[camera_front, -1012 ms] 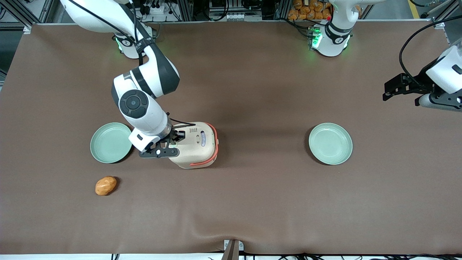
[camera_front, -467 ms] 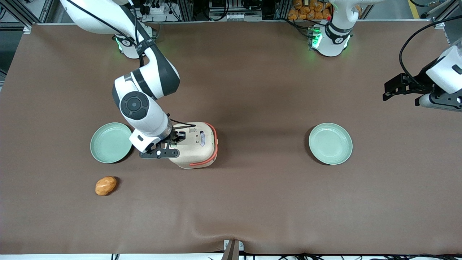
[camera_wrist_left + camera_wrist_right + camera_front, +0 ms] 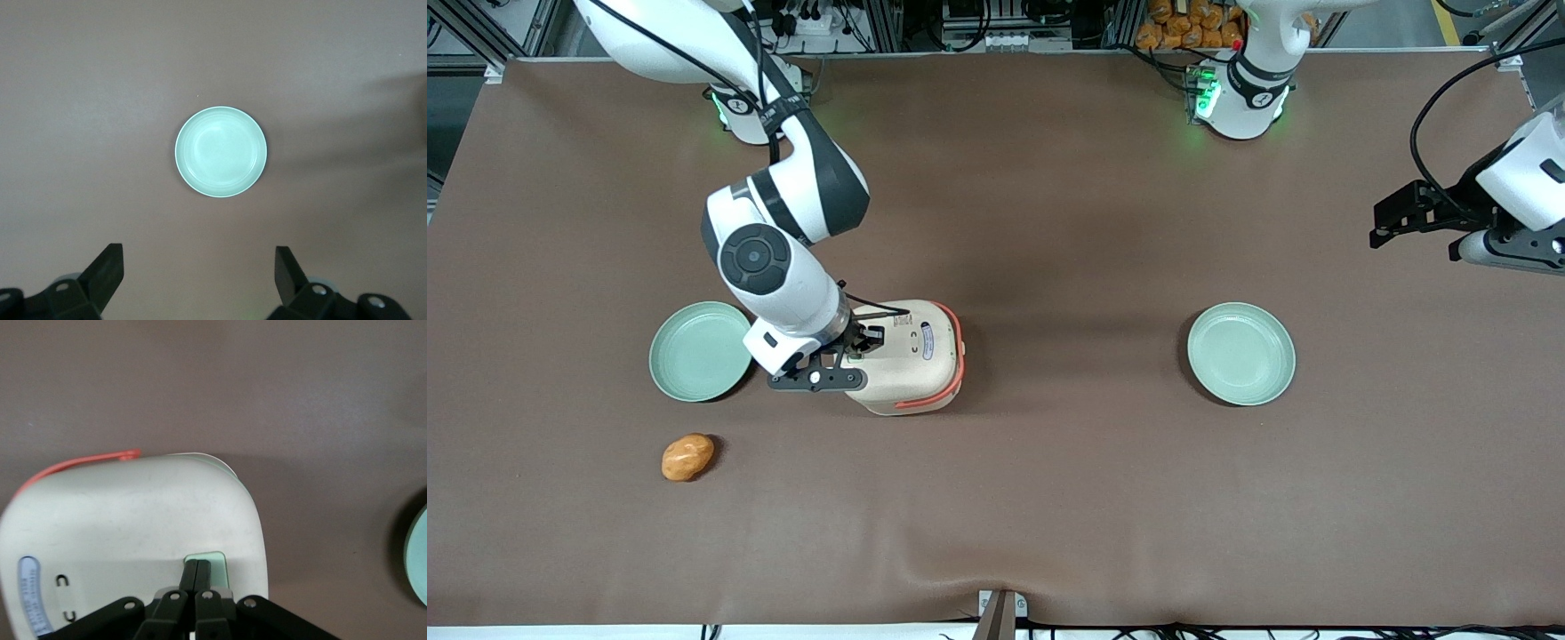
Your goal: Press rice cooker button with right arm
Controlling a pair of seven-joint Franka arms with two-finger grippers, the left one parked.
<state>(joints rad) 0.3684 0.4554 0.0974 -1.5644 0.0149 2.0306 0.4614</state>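
Note:
The cream-white rice cooker [image 3: 911,360] with its coral-orange handle [image 3: 955,360] stands closed on the brown table. It also shows in the right wrist view [image 3: 133,520]. Its pale green button [image 3: 215,563] sits in the lid near the edge toward the working arm's end. My right arm [image 3: 765,258] reaches down over the cooker. Its black gripper [image 3: 197,565] is shut, fingers pressed together, with the tips resting on the button. In the front view the gripper [image 3: 855,347] sits on the lid and hides the button.
A pale green plate [image 3: 700,350] lies beside the cooker toward the working arm's end; its rim shows in the right wrist view [image 3: 417,557]. A second green plate [image 3: 1240,353] lies toward the parked arm's end. An orange-brown lump [image 3: 687,457] lies nearer the front camera than the first plate.
My wrist and gripper have stayed practically still over the lid, at the same height on the button. The cooker has not moved.

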